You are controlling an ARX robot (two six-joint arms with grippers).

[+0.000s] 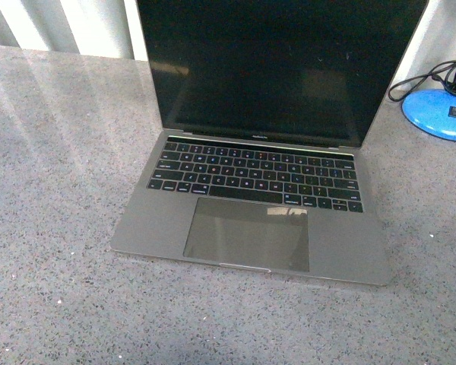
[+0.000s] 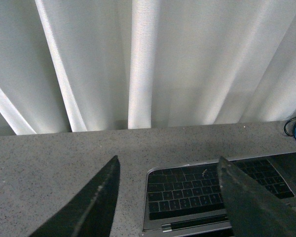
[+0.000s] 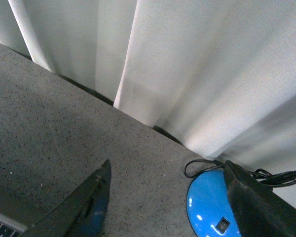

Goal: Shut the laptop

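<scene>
Speckled grey counter [image 1: 53, 228], white curtain [image 2: 148, 59] behind; laptop [image 1: 251, 220] open; left end effector [image 2: 168, 159], right end effector [image 3: 167, 162] spread.

The open laptop [image 1: 251, 220] fills the middle of the counter [image 1: 53, 198]. Its upright screen [image 1: 273, 61] walls off the 12 o'clock side above the keyboard. From 7 to 10 o'clock of the laptop there is open counter, and an open strip runs along 6 o'clock. At 2 o'clock a blue round base [image 1: 441, 114] with a looped black cable [image 1: 429, 76] stands near the screen's edge, narrowing that side. A white curtain [image 2: 148, 64] closes off the counter's far edge. The blue base lies close by one finger of the wide-spread right tool [image 3: 167, 164].
</scene>
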